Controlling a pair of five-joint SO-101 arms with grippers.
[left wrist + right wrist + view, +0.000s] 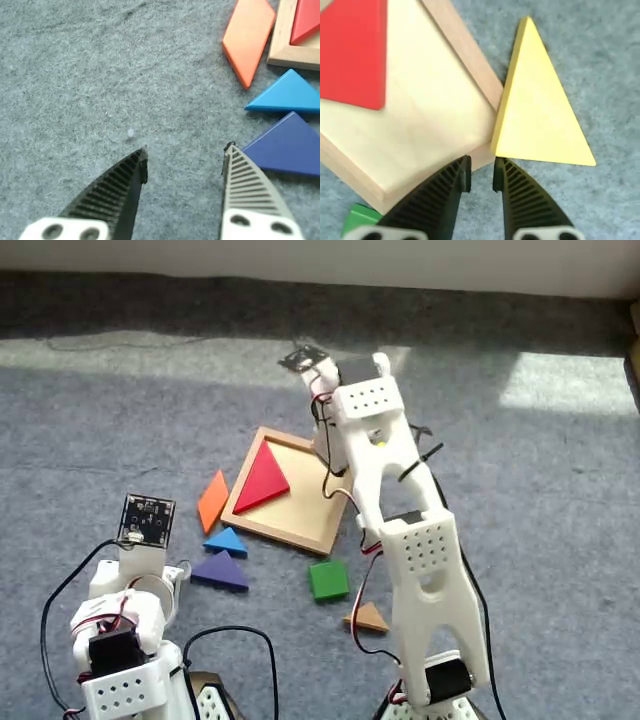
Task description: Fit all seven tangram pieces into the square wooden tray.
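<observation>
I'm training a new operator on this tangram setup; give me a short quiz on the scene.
1. True or false: the red triangle lies inside the tray.
2. Which piece lies nearest the right gripper? A yellow triangle, B green square, C brown triangle.
3. Fill in: the left gripper holds its jaws ___ above the carpet.
Key: 1 true; 2 A; 3 open.

Smooth wooden tray (pixel 280 533) on fuzzy matt carpet (pixel 500 490)

High cam overhead, far; wrist cams close, facing down; all share tray (pixel 275 530).
</observation>
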